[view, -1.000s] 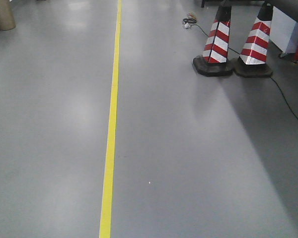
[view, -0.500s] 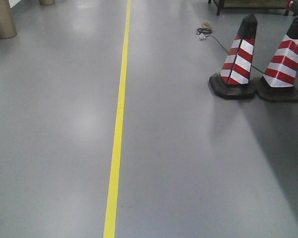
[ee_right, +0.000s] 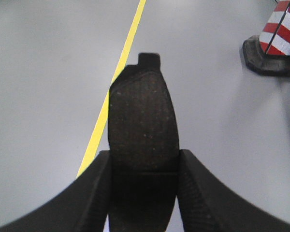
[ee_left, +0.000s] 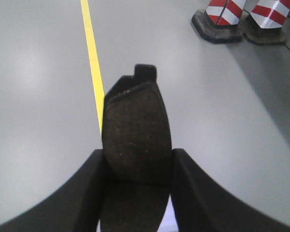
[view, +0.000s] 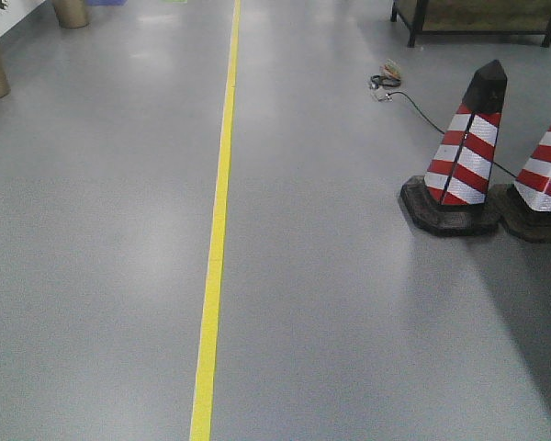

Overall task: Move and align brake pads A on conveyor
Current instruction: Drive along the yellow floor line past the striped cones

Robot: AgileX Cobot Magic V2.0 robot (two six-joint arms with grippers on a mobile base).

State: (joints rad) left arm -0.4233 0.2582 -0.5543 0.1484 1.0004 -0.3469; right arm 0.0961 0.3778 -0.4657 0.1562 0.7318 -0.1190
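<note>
A: What is the front camera showing?
B: Grey floor (view: 349, 303), a yellow line (view: 216, 230), striped cones (view: 464, 156); no conveyor.

A: The left wrist?
B: The left gripper (ee_left: 137, 166) is closed and empty above the floor.

A: The right?
B: The right gripper (ee_right: 144, 166) is closed and empty likewise.

Even, bright overhead light, apparently from ceiling fixtures, leaves soft pale reflections on the grey floor (view: 101, 230) toward twelve o'clock. The striped cones (view: 468, 147) throw a faint diffuse shadow toward five o'clock. Both wrist views are soft: the near black fingers (ee_left: 87, 193) are blurred and underexposed, their texture barely readable.
</note>
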